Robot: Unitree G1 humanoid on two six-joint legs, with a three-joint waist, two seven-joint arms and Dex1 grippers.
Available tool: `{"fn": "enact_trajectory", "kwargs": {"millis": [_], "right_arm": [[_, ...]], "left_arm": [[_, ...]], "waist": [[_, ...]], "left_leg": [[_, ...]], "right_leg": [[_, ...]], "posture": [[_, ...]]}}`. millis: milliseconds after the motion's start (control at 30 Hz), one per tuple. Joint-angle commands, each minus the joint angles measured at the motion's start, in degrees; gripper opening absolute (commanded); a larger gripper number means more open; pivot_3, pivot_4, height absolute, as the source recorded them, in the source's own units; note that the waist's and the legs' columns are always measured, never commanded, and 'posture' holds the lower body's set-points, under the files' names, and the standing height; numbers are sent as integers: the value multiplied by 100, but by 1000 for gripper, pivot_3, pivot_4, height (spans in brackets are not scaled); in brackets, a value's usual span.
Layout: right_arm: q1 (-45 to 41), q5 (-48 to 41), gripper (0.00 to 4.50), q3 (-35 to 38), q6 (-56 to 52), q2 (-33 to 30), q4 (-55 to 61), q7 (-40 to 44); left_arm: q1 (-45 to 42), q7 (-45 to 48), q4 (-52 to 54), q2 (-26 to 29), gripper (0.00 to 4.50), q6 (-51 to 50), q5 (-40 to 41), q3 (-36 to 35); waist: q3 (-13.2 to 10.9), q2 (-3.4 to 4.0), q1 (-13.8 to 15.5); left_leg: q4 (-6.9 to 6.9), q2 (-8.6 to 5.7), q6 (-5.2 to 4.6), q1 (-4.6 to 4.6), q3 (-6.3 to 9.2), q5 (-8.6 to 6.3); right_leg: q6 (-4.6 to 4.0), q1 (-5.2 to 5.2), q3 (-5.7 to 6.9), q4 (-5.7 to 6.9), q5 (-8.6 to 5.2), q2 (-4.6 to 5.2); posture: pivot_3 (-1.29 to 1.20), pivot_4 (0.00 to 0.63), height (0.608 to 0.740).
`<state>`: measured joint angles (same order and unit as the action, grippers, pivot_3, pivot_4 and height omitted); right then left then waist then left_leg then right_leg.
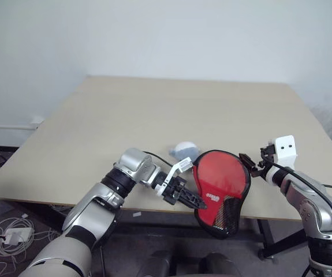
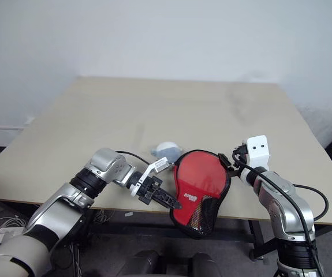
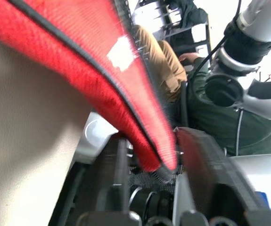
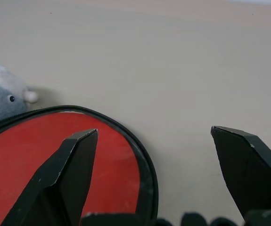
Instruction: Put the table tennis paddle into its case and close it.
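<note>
I see the case (image 1: 220,190) overhanging the tabletop's (image 1: 154,115) near edge. L end effector (image 1: 196,200) at its side, grip unclear; R end effector (image 4: 154,141) spread wide, empty.

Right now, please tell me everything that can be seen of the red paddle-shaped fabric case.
The red paddle-shaped fabric case lies at the near edge of the beige table, its round part on the tabletop and its narrow end with black mesh hanging over the edge. A black trim runs along its rim, and a small white logo marks the red face. A grey plush ball sits just behind it. The left pincer reaches its left side; the open right pincer stands at its right rim.
</note>
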<state>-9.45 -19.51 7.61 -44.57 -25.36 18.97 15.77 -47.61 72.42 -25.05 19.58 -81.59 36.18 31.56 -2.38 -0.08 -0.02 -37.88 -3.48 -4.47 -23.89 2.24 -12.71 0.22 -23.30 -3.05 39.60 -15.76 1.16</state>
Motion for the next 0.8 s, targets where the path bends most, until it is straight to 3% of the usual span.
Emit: {"fn": "enact_trajectory", "kwargs": {"millis": [33, 133, 333, 467, 633, 800], "right_arm": [[-135, 45, 4189, 73, 130, 20, 109, -14], [-104, -10, 4189, 53, 78, 48, 186, 22], [-69, -56, 4189, -125, 10, 151, 326, 119], [-109, -93, 4189, -386, -46, 263, 451, 185], [-288, -30, 4189, -710, -139, 516, 327, 131], [-267, 160, 4189, -1111, -166, 622, 20, 159]], "left_arm": [[-106, -24, 6, -14, 3368, -149, 49, -127], [-215, 165, -33, 170, 4346, -165, 63, -68], [-523, 1835, 254, 1418, 4427, 1124, -441, 1036], [-627, 2008, 74, 1869, 4427, 2172, -728, 1296], [-1301, 1799, -1586, 1233, 4427, 3304, -1192, 451], [-2053, 638, -3354, 356, 4427, 4446, -1583, -632]], "waist": [[0, 0, -1], [0, 0, -6], [-1, 3, -16], [-2, 4, 2], [-4, 0, 35], [-3, -5, 37]], "left_leg": [[1, 1, 0, 0, 1, 0], [1, 3, 0, 0, 0, 0], [7, 9, 6, 1, -3, 2], [7, 8, 6, 2, -1, 1], [0, 2, -2, -6, 4, 4], [-10, 0, -31, -34, 11, 15]], "right_leg": [[0, 0, 0, 1, 0, -1], [0, 1, -2, 2, 0, -5], [-4, -2, -6, 3, -1, -11], [-17, -13, -4, -4, -9, -5], [-16, -13, 6, -11, -8, 2], [3, -23, 22, -25, 1, 1]], "posture": [[0, 0, 740], [0, 0, 740], [0, 0, 740], [0, 0, 740], [0, 0, 740], [0, 0, 740]]}}
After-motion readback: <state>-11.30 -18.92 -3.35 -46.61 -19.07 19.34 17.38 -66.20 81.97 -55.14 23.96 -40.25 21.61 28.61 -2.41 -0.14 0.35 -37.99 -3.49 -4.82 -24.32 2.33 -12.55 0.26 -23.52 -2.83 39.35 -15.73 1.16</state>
